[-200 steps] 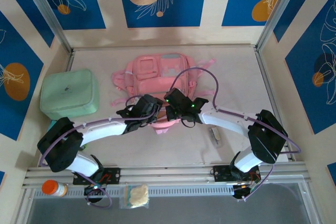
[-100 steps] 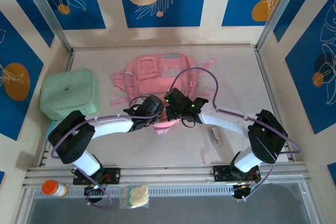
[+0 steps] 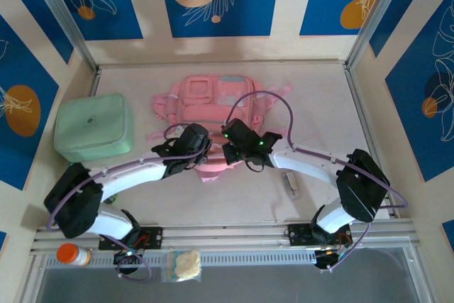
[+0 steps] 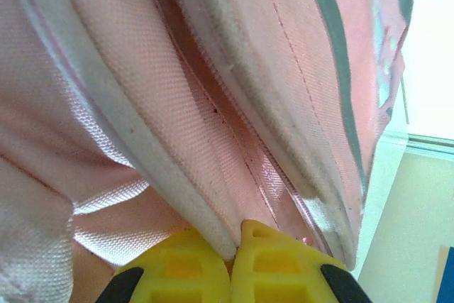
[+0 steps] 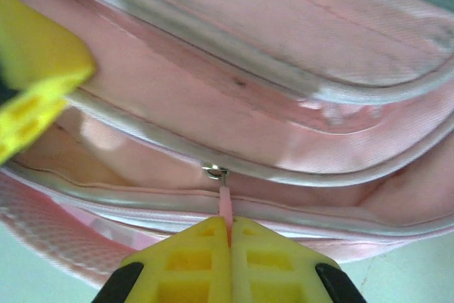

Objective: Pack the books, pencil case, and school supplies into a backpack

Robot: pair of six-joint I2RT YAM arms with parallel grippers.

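Note:
The pink backpack lies flat mid-table, its near edge bunched between both arms. My left gripper is shut on the white piped rim of the backpack, beside the zip opening; its jaws meet with the fabric pinched between them. My right gripper is shut on the pink zipper pull of the backpack, and its jaws meet around it. A yellow left fingertip shows in the right wrist view. The small grey-white school supplies item lies right of the backpack. The books and the pencil case are out of view.
A large mint-green zip case sits at the left of the table. An orange-capped bottle and a small clear bag rest on the front rail. Metal frame posts and walls border the table.
My left gripper has shut onto the backpack's rim, and the left arm has swung its elbow out to the left. The backpack's near edge has shifted a little left. The right gripper has kept its hold.

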